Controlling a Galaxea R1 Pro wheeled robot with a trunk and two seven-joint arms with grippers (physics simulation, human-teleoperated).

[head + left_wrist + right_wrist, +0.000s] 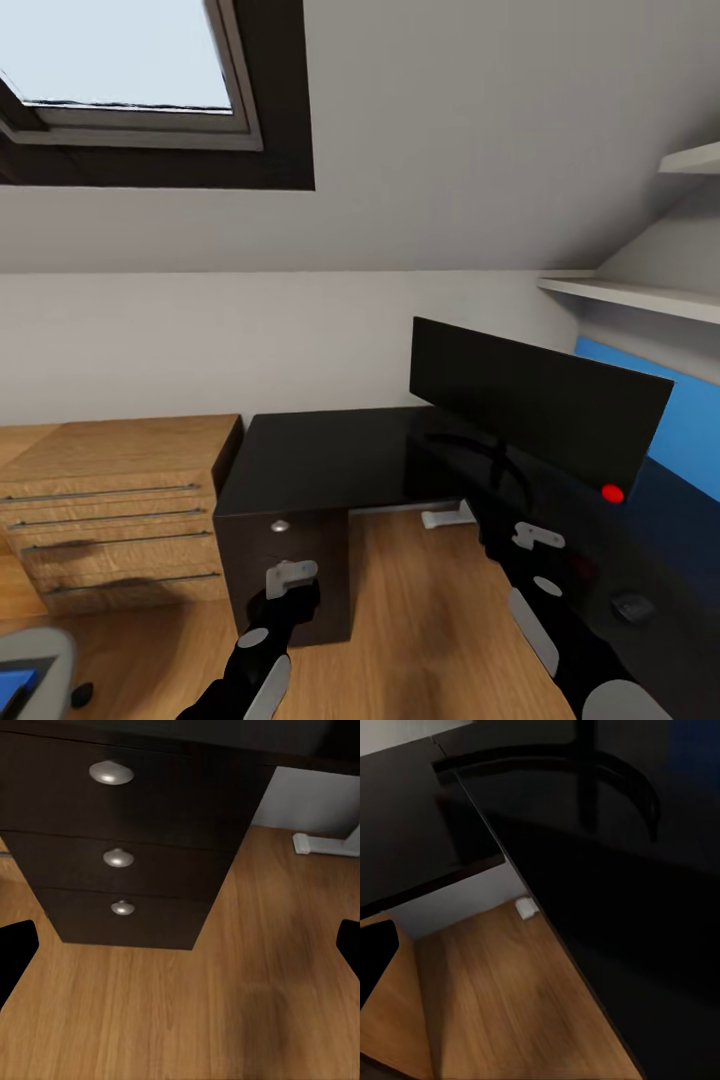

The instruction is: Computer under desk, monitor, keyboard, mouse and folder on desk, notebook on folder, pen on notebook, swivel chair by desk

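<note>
The desk (330, 455) has a glossy black top and a black three-drawer unit (127, 855). On its right part stands the black monitor (540, 400), whose curved foot (607, 769) shows in the right wrist view. A small dark mouse (632, 605) lies on the desk at the right. At the bottom left corner is the swivel chair's grey seat (45, 645) with the blue folder (14, 686) on it. My left gripper (288, 595) hangs open in front of the drawer unit, above the floor. My right gripper (510, 535) is open at the desk's inner edge, near the monitor's foot.
A light wooden drawer chest (110, 500) stands left of the desk. The desk's white foot (447, 517) rests on the wooden floor (420, 620) between the desk's two wings. White shelves (640, 295) and a blue wall panel (690, 420) are at the right; a skylight (120, 60) is overhead.
</note>
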